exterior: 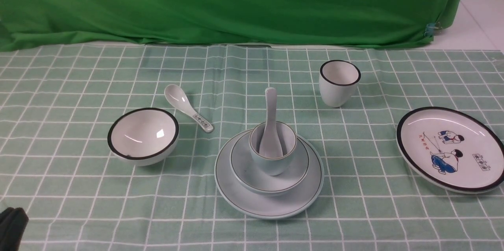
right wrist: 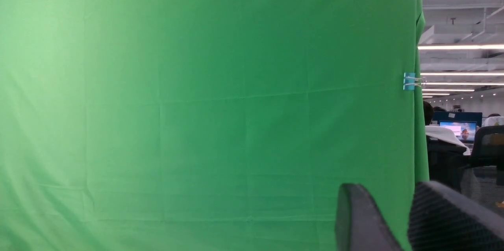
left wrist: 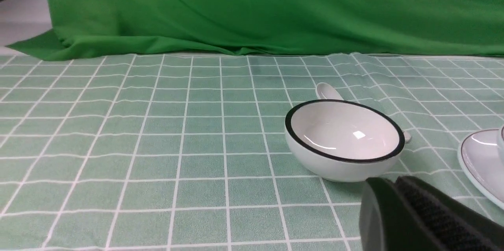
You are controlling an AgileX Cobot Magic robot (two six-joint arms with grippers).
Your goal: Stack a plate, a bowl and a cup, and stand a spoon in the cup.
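Both grippers empty, stack complete at centre.
The left gripper (left wrist: 393, 199), pressed together and empty, moves low at the near left; the right gripper (right wrist: 397, 219) is parted, holding nothing, facing the green cloth (right wrist: 197, 105). On the table's middle, the spoon (exterior: 270, 125) stands in the cup (exterior: 272, 148), cup in bowl (exterior: 269, 166), bowl on plate (exterior: 269, 199). A white bowl (exterior: 143, 136) lies to their left.
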